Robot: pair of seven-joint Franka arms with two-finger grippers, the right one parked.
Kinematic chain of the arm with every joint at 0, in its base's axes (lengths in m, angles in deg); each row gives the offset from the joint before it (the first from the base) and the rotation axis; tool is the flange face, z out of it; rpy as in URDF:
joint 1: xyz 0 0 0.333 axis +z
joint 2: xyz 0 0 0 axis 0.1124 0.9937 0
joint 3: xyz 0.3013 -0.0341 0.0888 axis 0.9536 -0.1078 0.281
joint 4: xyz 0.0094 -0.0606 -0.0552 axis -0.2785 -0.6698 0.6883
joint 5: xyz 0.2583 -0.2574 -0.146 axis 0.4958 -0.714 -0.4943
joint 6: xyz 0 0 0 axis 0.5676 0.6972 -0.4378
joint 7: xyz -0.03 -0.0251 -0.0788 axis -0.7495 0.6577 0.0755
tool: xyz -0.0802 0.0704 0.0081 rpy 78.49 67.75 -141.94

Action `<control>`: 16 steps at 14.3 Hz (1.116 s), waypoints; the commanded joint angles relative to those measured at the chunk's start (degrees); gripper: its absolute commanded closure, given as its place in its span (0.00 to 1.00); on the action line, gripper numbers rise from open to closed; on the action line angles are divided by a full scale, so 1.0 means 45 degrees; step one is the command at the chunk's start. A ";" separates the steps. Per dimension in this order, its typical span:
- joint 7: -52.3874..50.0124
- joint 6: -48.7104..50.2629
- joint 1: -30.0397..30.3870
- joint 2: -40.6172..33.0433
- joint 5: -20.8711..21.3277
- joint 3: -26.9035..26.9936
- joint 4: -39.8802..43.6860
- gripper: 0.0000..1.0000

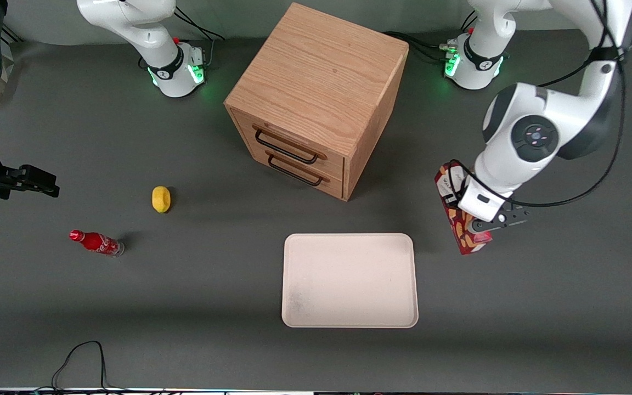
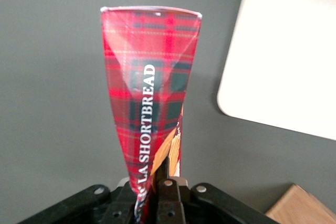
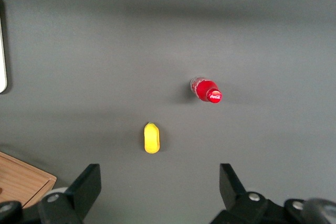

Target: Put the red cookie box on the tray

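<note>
The red cookie box (image 1: 461, 227) is a slim dark red carton with tan cookies pictured. It hangs tilted in my left gripper (image 1: 478, 219), lifted off the table beside the tray (image 1: 349, 280), toward the working arm's end. In the left wrist view the box (image 2: 149, 87) shows red tartan with white "SHORTBREAD" lettering, and the gripper (image 2: 157, 192) is shut on its near end. The cream-white tray's rounded corner (image 2: 283, 61) shows beside the box. The tray holds nothing.
A wooden two-drawer cabinet (image 1: 316, 99) stands farther from the front camera than the tray. A yellow lemon (image 1: 161, 198) and a small red soda bottle (image 1: 96, 242) lie toward the parked arm's end of the table. A black cable (image 1: 80, 362) lies near the front edge.
</note>
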 commanded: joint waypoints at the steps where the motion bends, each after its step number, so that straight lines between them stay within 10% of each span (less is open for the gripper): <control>1: 0.1601 0.1933 -0.0487 0.1547 0.0033 0.0291 0.3383 1.00; 9: 0.1839 0.2741 -0.2556 0.6174 0.0189 0.0894 0.8858 1.00; 16: 0.1625 0.0243 -0.3653 0.7975 0.0501 0.1911 0.8609 1.00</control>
